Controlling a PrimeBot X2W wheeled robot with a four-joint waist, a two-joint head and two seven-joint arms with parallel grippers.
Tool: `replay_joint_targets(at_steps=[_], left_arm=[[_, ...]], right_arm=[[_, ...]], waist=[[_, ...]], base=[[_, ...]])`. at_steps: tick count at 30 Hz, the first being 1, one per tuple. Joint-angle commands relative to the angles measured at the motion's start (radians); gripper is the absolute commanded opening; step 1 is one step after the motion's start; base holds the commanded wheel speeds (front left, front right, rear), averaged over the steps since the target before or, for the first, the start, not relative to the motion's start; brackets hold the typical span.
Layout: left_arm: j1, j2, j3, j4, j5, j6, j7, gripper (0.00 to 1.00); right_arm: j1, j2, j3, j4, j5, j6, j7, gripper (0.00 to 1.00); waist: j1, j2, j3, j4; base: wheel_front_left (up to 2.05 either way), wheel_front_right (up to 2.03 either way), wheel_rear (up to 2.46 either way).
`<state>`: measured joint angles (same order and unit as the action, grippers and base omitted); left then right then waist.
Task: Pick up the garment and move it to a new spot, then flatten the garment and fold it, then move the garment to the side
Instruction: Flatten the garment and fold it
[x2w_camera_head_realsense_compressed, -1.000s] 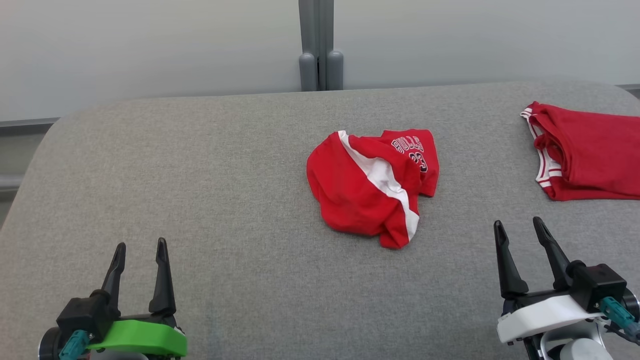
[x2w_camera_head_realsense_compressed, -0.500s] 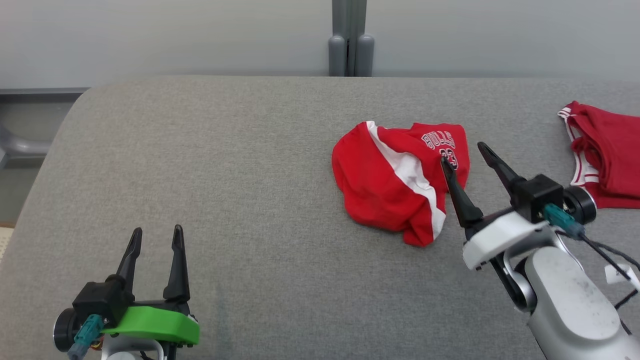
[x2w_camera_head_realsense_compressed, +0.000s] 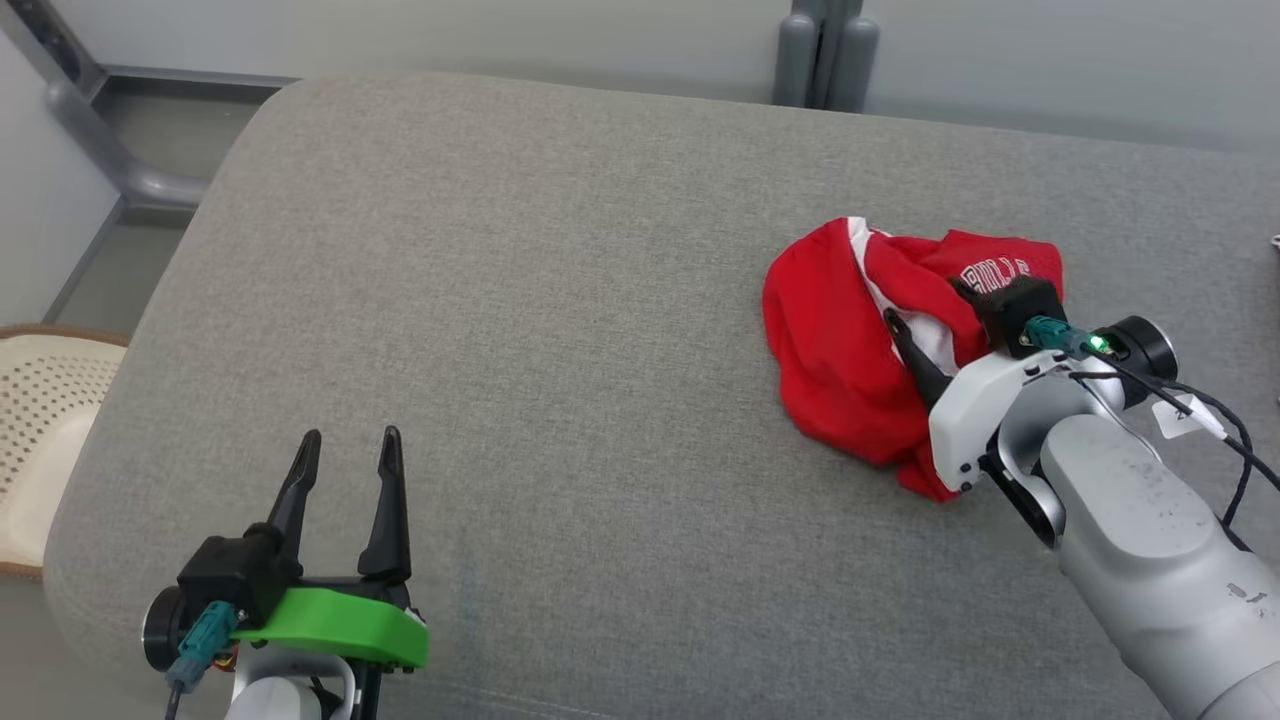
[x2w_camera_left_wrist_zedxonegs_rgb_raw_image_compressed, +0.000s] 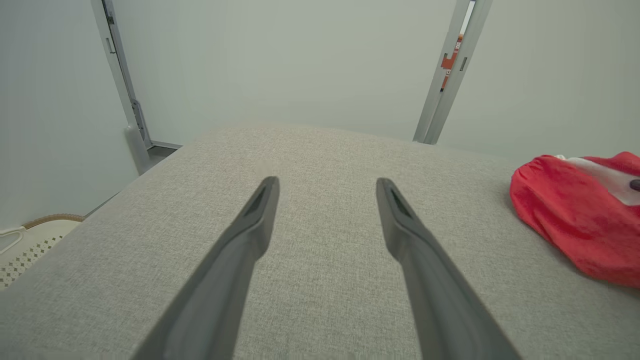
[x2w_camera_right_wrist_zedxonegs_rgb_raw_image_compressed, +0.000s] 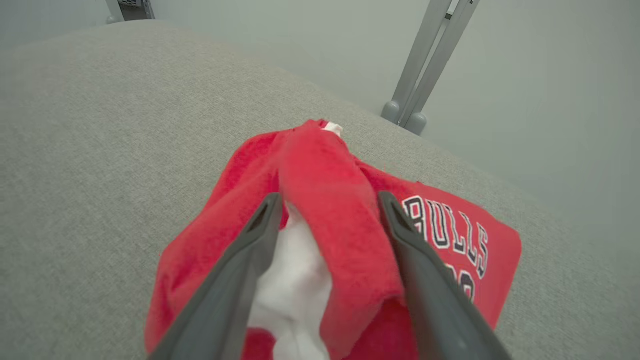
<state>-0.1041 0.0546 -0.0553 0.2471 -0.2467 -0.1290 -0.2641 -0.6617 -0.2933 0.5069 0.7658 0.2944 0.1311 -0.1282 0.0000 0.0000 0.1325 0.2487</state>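
The red garment (x2w_camera_head_realsense_compressed: 830, 370) lies crumpled toward the right of the grey padded surface (x2w_camera_head_realsense_compressed: 500, 250), with the right gripper (x2w_camera_head_realsense_compressed: 925, 300) spread astride a raised fold, seemingly touching the cloth but not pinching it, while the left gripper (x2w_camera_head_realsense_compressed: 345, 440) stands spread, well apart from the garment.

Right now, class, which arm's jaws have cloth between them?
The right gripper, on the white mount: its jaws straddle a fold of the red garment. The left gripper, green-mounted, stands open over grey surface.
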Motion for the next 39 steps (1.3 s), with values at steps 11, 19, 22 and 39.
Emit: replay_joint_targets(at_steps=[11, 19, 22, 39], left_arm=[[0.003, -0.003, 0.006, 0.008, 0.000, -0.003, 0.000, 1.00], [0.016, -0.004, -0.005, 0.009, -0.001, -0.003, 0.000, 1.00], [0.019, -0.004, -0.009, 0.009, -0.002, -0.003, 0.000, 1.00], [0.031, -0.003, -0.002, 0.012, 0.013, -0.003, 0.001, 1.00]], right_arm=[[-0.035, 0.038, 0.156, 0.005, 0.071, -0.001, -0.133, 0.00], [0.111, 0.034, 0.289, -0.237, 0.068, -0.001, -0.137, 0.00], [0.183, 0.016, 0.334, -0.318, 0.072, -0.001, -0.137, 0.00], [0.385, -0.042, 0.219, -0.508, 0.099, -0.001, -0.137, 1.00]], waist=[[0.0000, 0.0000, -0.028, -0.008], [0.0000, 0.0000, -0.040, -0.032], [0.0000, 0.0000, -0.039, -0.035], [0.0000, 0.0000, -0.046, -0.099]], base=[[0.00, 0.00, 0.00], [0.00, 0.00, 0.00], [0.00, 0.00, 0.00], [0.00, 0.00, 0.00]])
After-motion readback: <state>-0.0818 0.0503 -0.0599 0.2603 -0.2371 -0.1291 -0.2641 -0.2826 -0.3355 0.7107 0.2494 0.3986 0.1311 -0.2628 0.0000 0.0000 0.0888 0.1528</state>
